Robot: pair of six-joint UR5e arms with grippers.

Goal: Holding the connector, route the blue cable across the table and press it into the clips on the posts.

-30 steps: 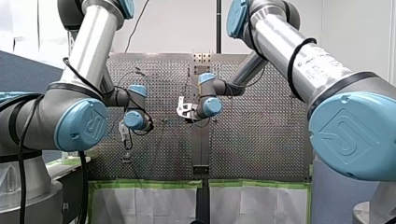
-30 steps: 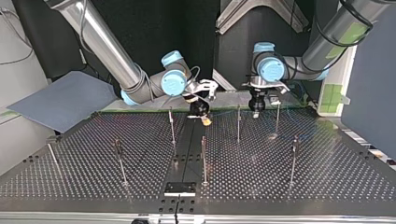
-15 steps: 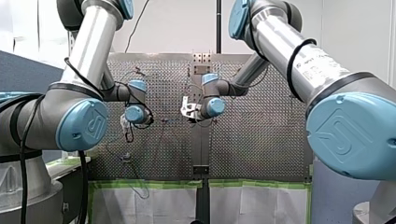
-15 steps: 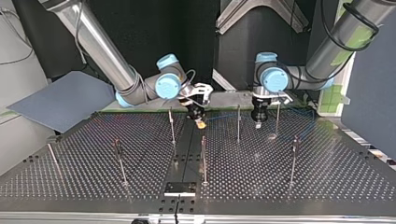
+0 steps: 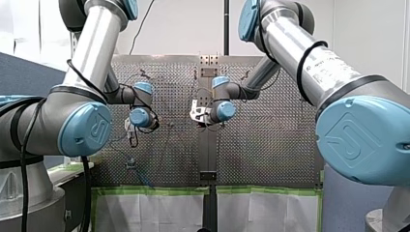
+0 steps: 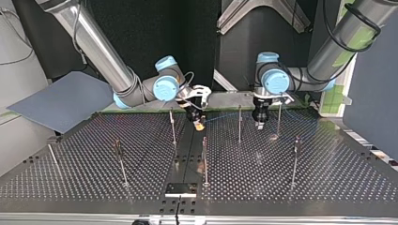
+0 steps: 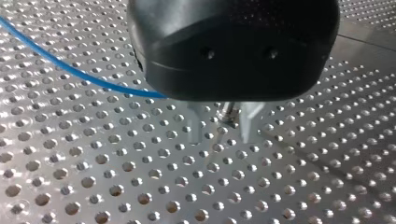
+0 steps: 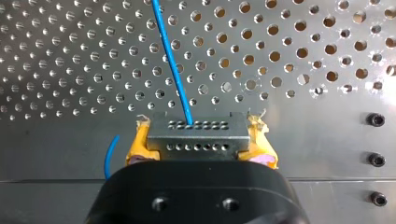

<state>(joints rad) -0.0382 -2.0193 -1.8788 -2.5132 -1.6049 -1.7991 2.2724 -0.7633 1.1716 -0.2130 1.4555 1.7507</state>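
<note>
Nearest the front camera, my left arm (image 5: 80,130) and my right arm (image 5: 358,140) each bend at a big elbow joint. Each joint has a blue cap bearing an embossed emblem. The lettering on my right arm's silver tube is too small to read. Both forearms reach out over the desk (image 6: 305,187) and fold inward at the wrists.

My right end effector (image 8: 198,142) is clamped on the connector (image 8: 196,133), a grey metal block with two rows of small holes. Its yellow pads (image 8: 136,147) press against the block's two ends. The connector is held over the smooth strip down the desk's middle. The blue cable (image 8: 172,60) leaves the connector's upper face and runs away over the perforations. In the top view it shows faintly, going sideways from the connector toward my left end effector (image 7: 222,133).

That end effector points straight down, well to the side of the connector, with one post (image 6: 240,124) between them. Its metal fingers (image 7: 194,130) stand a little apart with nothing pinched at their tips. The cable passes under its black housing, and where it goes from there is hidden.

Beyond the connector, as the front camera looks, more posts (image 6: 205,159) stand upright. A dark plate (image 6: 180,190) lies at the desk's far edge, roughly in line with the connector.
</note>
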